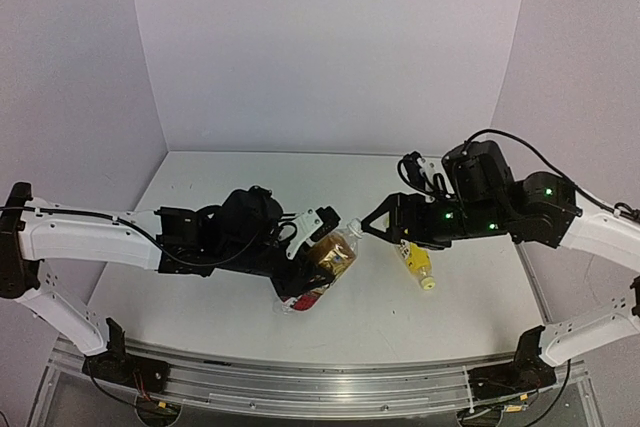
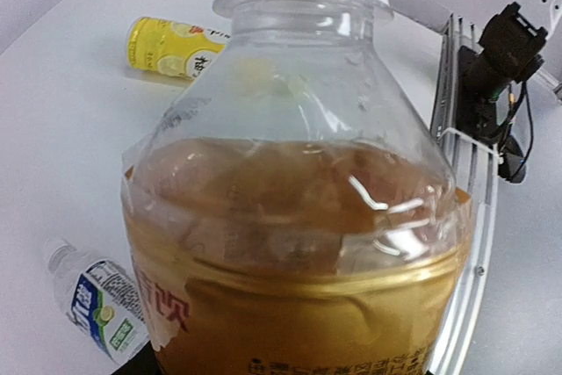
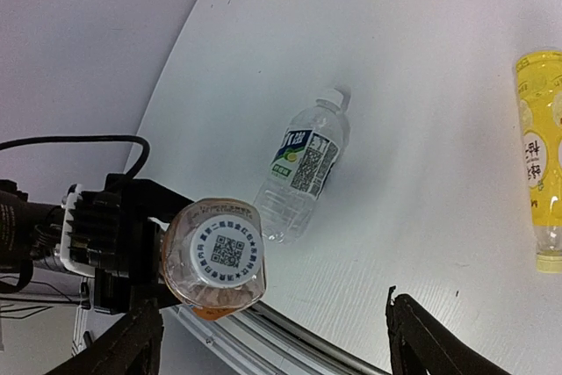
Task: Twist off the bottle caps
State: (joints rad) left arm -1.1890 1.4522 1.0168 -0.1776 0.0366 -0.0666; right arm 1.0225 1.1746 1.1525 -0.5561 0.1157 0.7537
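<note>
My left gripper is shut on the short amber bottle, holding it tilted above the table with its white cap pointing right. That bottle fills the left wrist view and hides the fingers. My right gripper stands open just right of the cap. In the right wrist view the cap faces the camera, nearer the left finger and touching neither. The clear bottle with a blue-white label lies on the table. The slim yellow bottle lies under the right arm.
A metal rail runs along the table's near edge, below the held bottle. The right arm's base mount stands at that edge. White walls close the table at the back and sides.
</note>
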